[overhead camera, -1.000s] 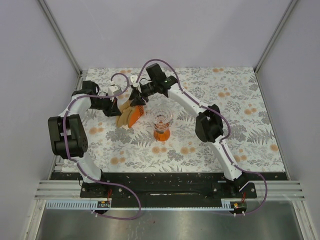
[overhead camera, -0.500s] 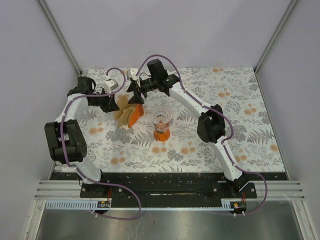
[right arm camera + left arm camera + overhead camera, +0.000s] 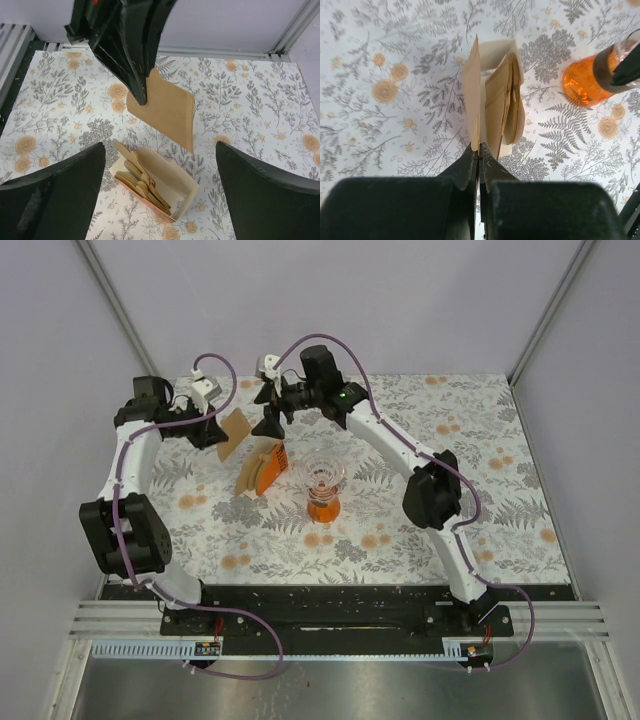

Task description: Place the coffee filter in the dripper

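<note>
Coffee filter (image 3: 472, 95) was pinched at its near edge by the left fingers (image 3: 465, 165), which were closed on it. It was a single flat light-brown sheet, held up off the surface (image 3: 480, 460) at the back left and seen edge-on in the left wrist view. It was not in the dripper (image 3: 323, 480). The dripper stood upright near the middle of the surface, clear ribbed cone on top and orange base below, well apart from the filter. Between the two sat the bundle of brown filters (image 3: 263, 468) in its orange holder, resting on the surface just below and to the right of the held filter. Right fingers (image 3: 55, 190) were spread wide and gripped nothing. They hovered above the bundle and just beside the held filter, apart from both. The surface was covered in a floral print of grey ferns and orange blooms.
</note>
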